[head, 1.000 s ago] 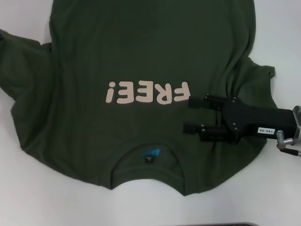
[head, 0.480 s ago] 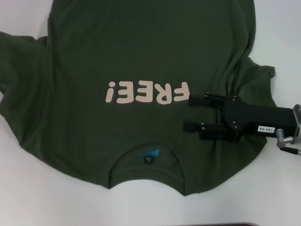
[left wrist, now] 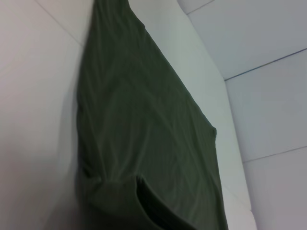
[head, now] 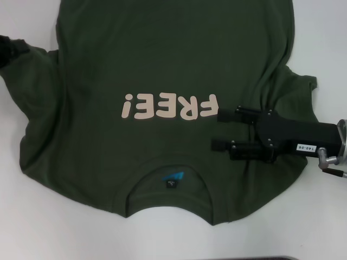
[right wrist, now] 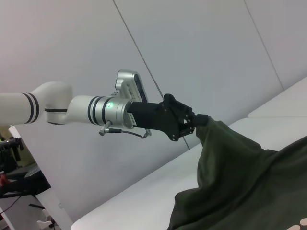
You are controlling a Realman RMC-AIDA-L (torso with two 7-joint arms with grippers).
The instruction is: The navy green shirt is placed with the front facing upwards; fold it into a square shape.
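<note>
The navy green shirt (head: 162,65) lies front up on the white table (head: 49,227), its cream "FREE!" lettering (head: 169,106) and collar (head: 171,187) toward the near edge. At the far left edge my left gripper (head: 5,47) holds the left sleeve; the right wrist view shows that gripper (right wrist: 194,122) shut on a raised bunch of sleeve cloth (right wrist: 225,158). My right gripper (head: 215,130) hovers over the shirt's right shoulder area, open, with nothing between its fingers. The left wrist view shows only green cloth (left wrist: 144,143) on the table.
White tabletop surrounds the shirt, with bare strips at the near left and near right (head: 320,227). A dark edge (head: 255,258) runs along the table's front. The shirt's right sleeve (head: 301,92) lies flat beside my right arm.
My left gripper has come into view at the far left and drawn the left sleeve inward; the sleeve's outer edge has pulled in. The right gripper has barely moved.
</note>
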